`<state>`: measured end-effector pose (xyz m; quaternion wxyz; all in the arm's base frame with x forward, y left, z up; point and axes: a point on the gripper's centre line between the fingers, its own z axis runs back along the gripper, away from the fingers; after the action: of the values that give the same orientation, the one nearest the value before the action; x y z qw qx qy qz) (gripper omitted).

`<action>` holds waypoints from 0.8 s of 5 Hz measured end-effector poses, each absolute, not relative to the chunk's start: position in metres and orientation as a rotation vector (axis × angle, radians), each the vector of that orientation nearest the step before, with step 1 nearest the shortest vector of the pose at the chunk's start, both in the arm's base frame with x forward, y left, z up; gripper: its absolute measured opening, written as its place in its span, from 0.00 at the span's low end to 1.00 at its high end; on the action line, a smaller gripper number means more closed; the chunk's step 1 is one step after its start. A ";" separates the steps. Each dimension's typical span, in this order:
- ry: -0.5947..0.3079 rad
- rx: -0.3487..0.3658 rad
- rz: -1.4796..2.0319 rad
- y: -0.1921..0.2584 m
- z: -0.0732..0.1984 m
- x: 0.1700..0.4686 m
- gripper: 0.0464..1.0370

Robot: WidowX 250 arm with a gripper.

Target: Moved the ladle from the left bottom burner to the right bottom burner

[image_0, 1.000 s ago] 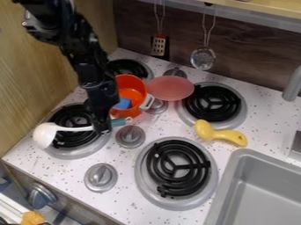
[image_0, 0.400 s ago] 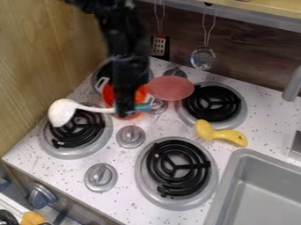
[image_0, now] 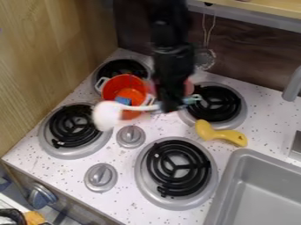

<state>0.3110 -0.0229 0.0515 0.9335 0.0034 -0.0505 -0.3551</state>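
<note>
White, rounded and smooth, the ladle's bowl (image_0: 108,115) hangs at nine o'clock from your gripper (image_0: 170,107), which is pinching the ladle by its slim handle. The teal end pokes out towards two or three o'clock. That grip, well back from the bowl, leaves the heavy-looking end hanging out sideways, so it may tip or swing if you hurry or set it down hard.

You have the ladle off the left burner (image_0: 73,125), which lies between eight and nine o'clock from the gripper. Your goal, the right burner (image_0: 176,172), sits near three o'clock, its black ribbed coil ringed by a dull metal pan. I judge you to be midway, in the carrying step: bring the ladle towards three, centre the bowl and handle over the coil, then lower gently. The coil's ridges should cradle the bowl, though its round underside could roll.

The handle crosses in front of the red pot (image_0: 124,83), between nine and ten o'clock, a blue piece (image_0: 122,100) inside it. Keep enough height that the bowl cannot snag the pot's rim or pale side grips. At four o'clock, the curved yellow toy (image_0: 220,135) lies on the speckled worktop (image_0: 258,132), beside your likely path.
</note>
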 end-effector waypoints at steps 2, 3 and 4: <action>-0.101 -0.021 -0.633 -0.062 0.040 0.331 0.20; -0.101 -0.049 -0.758 -0.069 0.031 0.339 0.20; -0.125 -0.083 -0.851 -0.077 0.021 0.341 0.20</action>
<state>0.3413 -0.0766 0.0212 0.9082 -0.0402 -0.0605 -0.4123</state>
